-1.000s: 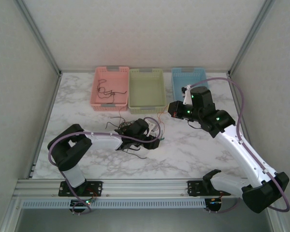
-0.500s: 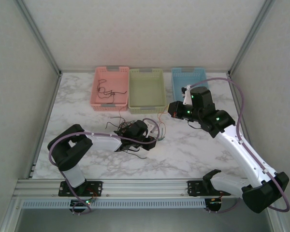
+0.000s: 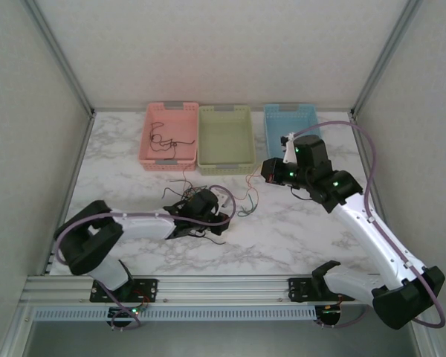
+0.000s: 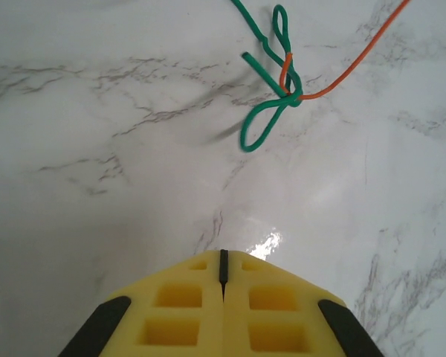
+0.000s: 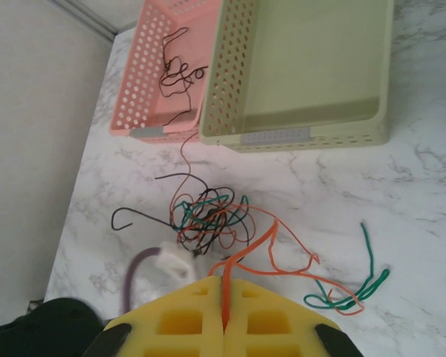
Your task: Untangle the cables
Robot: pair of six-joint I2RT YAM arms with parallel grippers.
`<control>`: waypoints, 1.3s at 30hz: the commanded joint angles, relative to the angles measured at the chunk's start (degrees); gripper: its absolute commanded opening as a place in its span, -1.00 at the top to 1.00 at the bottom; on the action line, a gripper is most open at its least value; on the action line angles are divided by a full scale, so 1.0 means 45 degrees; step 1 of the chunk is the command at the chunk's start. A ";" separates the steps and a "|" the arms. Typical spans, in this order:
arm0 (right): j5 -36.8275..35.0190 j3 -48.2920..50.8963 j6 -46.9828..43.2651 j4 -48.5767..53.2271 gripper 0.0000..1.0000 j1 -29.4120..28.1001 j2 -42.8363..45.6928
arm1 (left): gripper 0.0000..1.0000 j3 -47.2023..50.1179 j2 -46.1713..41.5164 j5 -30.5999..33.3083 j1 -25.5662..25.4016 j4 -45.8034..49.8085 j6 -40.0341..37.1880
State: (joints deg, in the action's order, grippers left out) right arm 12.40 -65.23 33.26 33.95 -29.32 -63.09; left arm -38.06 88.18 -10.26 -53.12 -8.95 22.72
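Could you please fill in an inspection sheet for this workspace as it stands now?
Surface: white marble-pattern table.
Job's things: tangle of cables on the table near the left arm; green cable knotted with an orange one; black cable in the pink basket.
Clutter: nothing seen.
Pincers: left pincer shut, nothing seen in it; right pincer shut on the orange cable.
Cables: purple hoses loop along both arms.
Surroundings: green basket, blue basket, white walls, metal frame.
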 commanded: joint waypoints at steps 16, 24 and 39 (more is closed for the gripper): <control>0.0758 -0.0115 -0.0105 -0.0075 1.00 0.0197 0.0360 | -0.36 -0.1248 0.1685 -0.1343 -0.0064 -0.1312 -0.0060; 0.0798 -0.0091 -0.0124 -0.0124 1.00 0.0197 0.0334 | -0.32 -0.2035 0.3101 -0.1445 -0.0275 -0.1872 -0.0115; 0.0803 0.0028 -0.0142 -0.0133 1.00 0.0203 0.0495 | 0.42 -0.2284 0.4037 -0.1772 -0.0285 -0.2855 0.0488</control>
State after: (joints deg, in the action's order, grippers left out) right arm 15.22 -65.23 33.01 34.04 -28.58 -62.26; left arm -47.86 105.08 -16.73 -54.06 -19.84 24.21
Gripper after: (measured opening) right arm 0.047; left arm 0.307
